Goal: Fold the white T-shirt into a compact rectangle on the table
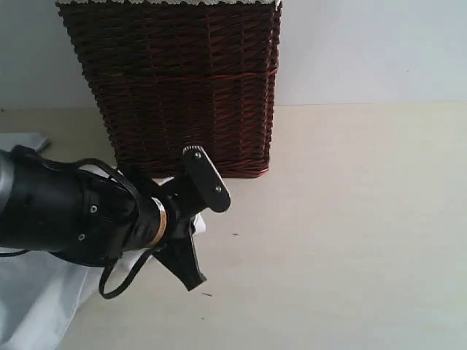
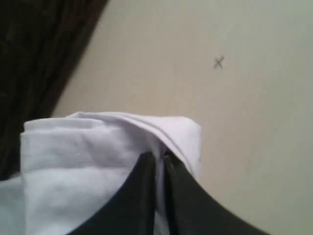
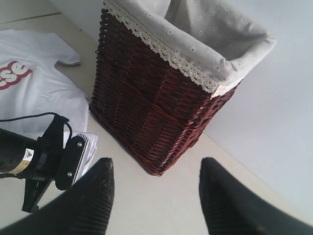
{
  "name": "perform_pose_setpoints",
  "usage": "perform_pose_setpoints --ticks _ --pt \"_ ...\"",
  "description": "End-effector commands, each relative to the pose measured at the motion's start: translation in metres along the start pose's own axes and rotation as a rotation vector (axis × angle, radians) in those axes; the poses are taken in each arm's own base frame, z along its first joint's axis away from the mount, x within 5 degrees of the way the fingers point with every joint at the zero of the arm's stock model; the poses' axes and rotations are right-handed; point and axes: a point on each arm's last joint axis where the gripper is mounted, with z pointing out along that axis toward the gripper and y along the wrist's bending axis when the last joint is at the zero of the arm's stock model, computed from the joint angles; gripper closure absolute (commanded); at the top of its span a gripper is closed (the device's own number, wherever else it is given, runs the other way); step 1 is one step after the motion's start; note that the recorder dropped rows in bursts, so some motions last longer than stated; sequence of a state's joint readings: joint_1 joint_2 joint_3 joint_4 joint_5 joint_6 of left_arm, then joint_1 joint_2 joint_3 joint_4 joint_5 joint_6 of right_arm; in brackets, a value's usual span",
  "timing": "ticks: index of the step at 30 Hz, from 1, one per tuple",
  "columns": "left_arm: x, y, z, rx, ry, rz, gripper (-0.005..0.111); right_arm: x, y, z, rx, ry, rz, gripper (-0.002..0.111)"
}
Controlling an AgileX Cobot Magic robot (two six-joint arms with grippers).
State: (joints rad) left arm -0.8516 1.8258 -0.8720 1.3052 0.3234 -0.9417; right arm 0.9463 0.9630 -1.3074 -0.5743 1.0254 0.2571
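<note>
Left tool (image 2: 159,164) was drawn together on a doubled-over edge of the white T-shirt (image 2: 93,156). A thin strip of cloth showed between its fingers (image 2: 145,171), so I read it as clamped on that fold. The pinch sat close to the tabletop (image 2: 230,127), near the foot of the wicker basket (image 1: 182,87).

Right tool (image 3: 154,196) hung well above the scene. Its fingers were apart with nothing between them, and it was not engaged with the cloth.

Shirt lay on the tabletop on the left arm's side, chest up. The red-outlined lettering (image 3: 13,73) was visible, and one short sleeve (image 3: 63,51) was spread flat, pointing toward the basket. The body in view looked unfolded, and much of it ran out of view.

Progress, as judged: early.
- Only one small edge was turned over and gripped.
- No rectangle had formed.
- Sleeves, sides and the lengthwise fold all appeared left to do.
- Whether the far side carried any fold could not be told.
</note>
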Motion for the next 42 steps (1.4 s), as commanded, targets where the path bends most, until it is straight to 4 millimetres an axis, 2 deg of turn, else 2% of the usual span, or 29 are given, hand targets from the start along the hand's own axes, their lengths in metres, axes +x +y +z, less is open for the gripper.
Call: perform_pose_setpoints --ticks 1,7,9,10,11,13,15,18,19,21,22,24,27,28,33,37,39,42 --pt "-0.013 0.002 -0.044 -0.004 -0.122 -0.027 0.107 0.000 -0.002 -0.002 0.010 -0.020 -0.005 0.057" --pt "-0.005 -0.017 -0.071 0.039 -0.144 -0.019 0.107 0.000 -0.002 -0.002 0.010 -0.020 -0.005 0.057" --pt "-0.003 -0.015 -0.078 0.034 -0.145 -0.057 0.099 0.000 -0.002 -0.002 0.010 -0.020 -0.005 0.057" --pt "-0.003 -0.011 -0.084 0.022 -0.152 -0.080 0.089 0.000 -0.002 -0.002 0.010 -0.020 -0.005 0.057" --pt "-0.003 -0.009 -0.087 0.017 -0.155 -0.095 0.084 0.000 -0.002 -0.002 0.010 -0.020 -0.005 0.057" --pt "-0.003 -0.006 -0.093 0.012 -0.160 -0.123 0.081 0.000 -0.002 -0.002 0.010 -0.020 -0.005 0.057" --pt "-0.002 -0.005 -0.097 0.018 -0.156 -0.132 0.086 0.000 -0.002 -0.002 0.008 -0.020 -0.004 0.057" --pt "-0.001 -0.006 -0.101 0.043 -0.143 -0.121 0.102 0.000 -0.002 -0.002 0.007 -0.019 -0.003 0.057" --pt "0.000 -0.007 -0.101 0.053 -0.135 -0.129 0.107 0.000 -0.002 -0.002 0.007 -0.019 -0.003 0.057" --pt "0.010 -0.016 -0.098 0.129 -0.080 -0.162 0.105 0.000 -0.002 -0.002 0.004 -0.019 -0.001 0.057" --pt "0.024 -0.027 -0.095 0.176 -0.002 -0.106 0.096 0.000 -0.002 -0.002 0.004 -0.019 -0.001 0.057" --pt "0.040 -0.035 -0.089 0.195 0.085 -0.082 0.080 0.000 -0.001 -0.002 0.000 -0.018 0.002 0.057" --pt "0.049 -0.040 -0.083 0.205 0.132 -0.088 0.059 0.000 -0.001 -0.002 -0.002 -0.017 0.003 0.057" --pt "0.051 -0.041 -0.081 0.207 0.143 -0.088 0.057 0.000 -0.001 -0.002 -0.002 -0.017 0.003 0.057" --pt "0.061 -0.050 -0.063 0.209 0.230 -0.042 0.057 0.000 -0.001 -0.002 -0.002 -0.020 0.003 0.057" --pt "0.067 -0.045 -0.045 0.116 0.272 -0.067 0.059 0.000 -0.001 -0.002 -0.002 -0.020 0.003 0.057" --pt "0.066 -0.047 -0.041 0.117 0.234 -0.075 0.060 0.000 -0.001 -0.002 -0.003 -0.022 0.003 0.057" --pt "0.065 -0.052 -0.045 0.178 0.163 -0.082 0.061 -0.001 -0.001 -0.002 -0.003 -0.024 0.003 0.057"
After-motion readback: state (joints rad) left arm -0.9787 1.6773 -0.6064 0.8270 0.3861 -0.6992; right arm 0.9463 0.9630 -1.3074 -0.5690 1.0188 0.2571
